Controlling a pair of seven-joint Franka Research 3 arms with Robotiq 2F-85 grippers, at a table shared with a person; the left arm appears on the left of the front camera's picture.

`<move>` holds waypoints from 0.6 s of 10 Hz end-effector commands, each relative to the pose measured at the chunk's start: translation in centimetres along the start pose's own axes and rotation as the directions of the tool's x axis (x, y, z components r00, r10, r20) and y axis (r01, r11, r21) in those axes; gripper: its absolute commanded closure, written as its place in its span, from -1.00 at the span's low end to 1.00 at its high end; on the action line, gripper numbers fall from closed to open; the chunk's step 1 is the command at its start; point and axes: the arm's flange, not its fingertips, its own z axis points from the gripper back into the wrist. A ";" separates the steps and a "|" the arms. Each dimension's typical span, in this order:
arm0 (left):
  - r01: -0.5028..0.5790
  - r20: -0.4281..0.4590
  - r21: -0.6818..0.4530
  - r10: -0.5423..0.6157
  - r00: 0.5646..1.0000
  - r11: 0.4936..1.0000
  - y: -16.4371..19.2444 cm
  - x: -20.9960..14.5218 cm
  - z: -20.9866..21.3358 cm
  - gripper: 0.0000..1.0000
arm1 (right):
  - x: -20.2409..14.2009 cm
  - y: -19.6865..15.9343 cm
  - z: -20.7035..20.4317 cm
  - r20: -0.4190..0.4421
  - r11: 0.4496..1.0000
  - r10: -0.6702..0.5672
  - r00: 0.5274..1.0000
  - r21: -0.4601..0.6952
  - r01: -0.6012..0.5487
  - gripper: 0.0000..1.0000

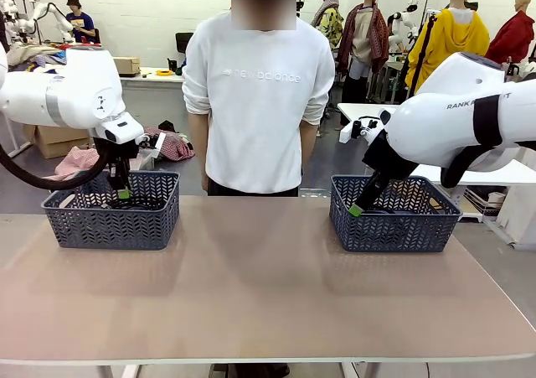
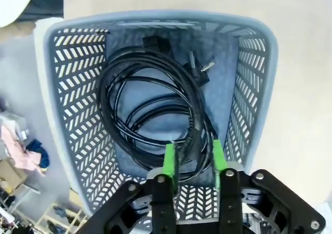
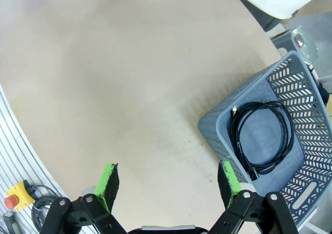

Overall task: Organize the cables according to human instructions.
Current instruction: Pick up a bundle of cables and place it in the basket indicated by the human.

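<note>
The table (image 1: pixel 251 294) is the landmark: a broad tan top whose middle and near half lie bare from edge to edge. The human (image 1: pixel 258 101) stands at its far edge, centred, arms down at the sides.

Two slatted grey baskets sit toward that far edge, well apart with open tabletop between them. The left basket (image 1: pixel 110 223) stands near the table's left edge; the right basket (image 1: pixel 394 227) stands near its right edge.

The left arm hangs over the left basket with the left gripper (image 2: pixel 194 159) dipped inside the rim near one wall. Its green pads stand a little apart, astride strands of the coiled black cables (image 2: pixel 150 109) lying on the basket floor; whether they pinch the strands I cannot tell. Plugs rest at the far end of that basket.

The right gripper (image 3: pixel 168 178) hovers above bare tabletop beside the right basket, pads spread wide and empty. One coiled cable (image 3: pixel 262 135) lies flat in that basket.
</note>
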 end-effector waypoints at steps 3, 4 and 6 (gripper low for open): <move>-0.022 0.031 0.001 0.022 0.999 1.000 0.4 -0.4 0.2 -0.40 | 0.1 -0.1 0.1 -0.009 1.000 -0.007 1.000 -0.014 0.007 -1.00; -0.023 0.032 -0.006 0.023 0.999 1.000 0.4 -0.4 0.4 -0.65 | 0.1 -0.1 0.1 -0.009 1.000 -0.007 1.000 -0.014 0.007 -1.00; -0.027 0.039 -0.026 0.028 0.999 0.999 0.3 -0.4 0.5 -1.00 | 0.1 -0.1 0.1 -0.009 1.000 -0.007 1.000 -0.014 0.007 -1.00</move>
